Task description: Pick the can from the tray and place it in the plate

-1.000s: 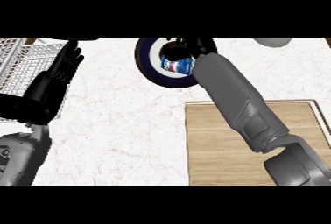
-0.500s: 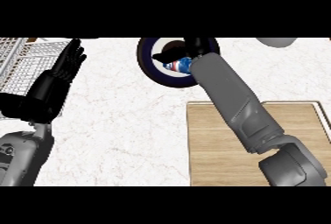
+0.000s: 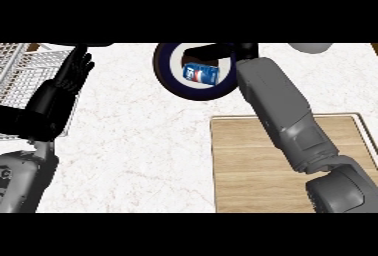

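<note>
We looked steeply down on a white, faintly veined marble counter that filled most of the frame. At the lower right lay the wooden tray, pale planks with a lighter raised rim, its top bare where our right forearm did not cover it. At the upper left stood a white wire rack, running off the frame's left edge. A grey rounded shape showed at the top right edge, too cut off for us to tell what it was.

At the top centre sat the plate, white inside with a dark blue rim. The can, blue with a red and white mark, lay on its side within the plate's white middle, tilted slightly. Our right hand was just above and beside it at the top edge; black fingers reached over the plate's far rim near the can's upper end. We could not tell whether those fingers were curled round the can or only beside it, since the top edge cut the hand off.

Our left hand showed at the upper left, over the rack's right edge, fingers straight and pointing up the frame, holding nothing, well apart from the plate.
</note>
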Tool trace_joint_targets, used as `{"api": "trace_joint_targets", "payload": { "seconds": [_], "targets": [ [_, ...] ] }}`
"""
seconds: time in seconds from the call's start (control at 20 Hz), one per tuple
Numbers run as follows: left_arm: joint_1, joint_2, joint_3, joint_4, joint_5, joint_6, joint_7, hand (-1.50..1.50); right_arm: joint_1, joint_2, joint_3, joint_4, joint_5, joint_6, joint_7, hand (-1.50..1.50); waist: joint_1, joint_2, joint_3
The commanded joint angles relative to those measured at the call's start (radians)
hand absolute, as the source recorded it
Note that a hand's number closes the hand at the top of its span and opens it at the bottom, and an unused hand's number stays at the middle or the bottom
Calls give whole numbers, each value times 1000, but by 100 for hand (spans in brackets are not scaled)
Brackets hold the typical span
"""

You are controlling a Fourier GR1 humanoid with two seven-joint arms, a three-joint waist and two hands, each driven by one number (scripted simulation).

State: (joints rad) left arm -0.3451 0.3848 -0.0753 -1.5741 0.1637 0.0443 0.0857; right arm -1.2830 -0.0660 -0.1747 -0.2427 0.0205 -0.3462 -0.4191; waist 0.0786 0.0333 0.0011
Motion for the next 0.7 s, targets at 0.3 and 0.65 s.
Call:
{"api": "trace_joint_targets", "payload": {
  "seconds": [0.3,0.65],
  "targets": [
    [36,8,22,-36,5,-10,31,0,116,-220,-118,33,-98,255,-107,-150,-26,-13,1],
    [-21,-32,18,17,-40,20,5,0,181,-281,-117,66,-79,336,-210,-150,-28,-8,1]
  ]
}}
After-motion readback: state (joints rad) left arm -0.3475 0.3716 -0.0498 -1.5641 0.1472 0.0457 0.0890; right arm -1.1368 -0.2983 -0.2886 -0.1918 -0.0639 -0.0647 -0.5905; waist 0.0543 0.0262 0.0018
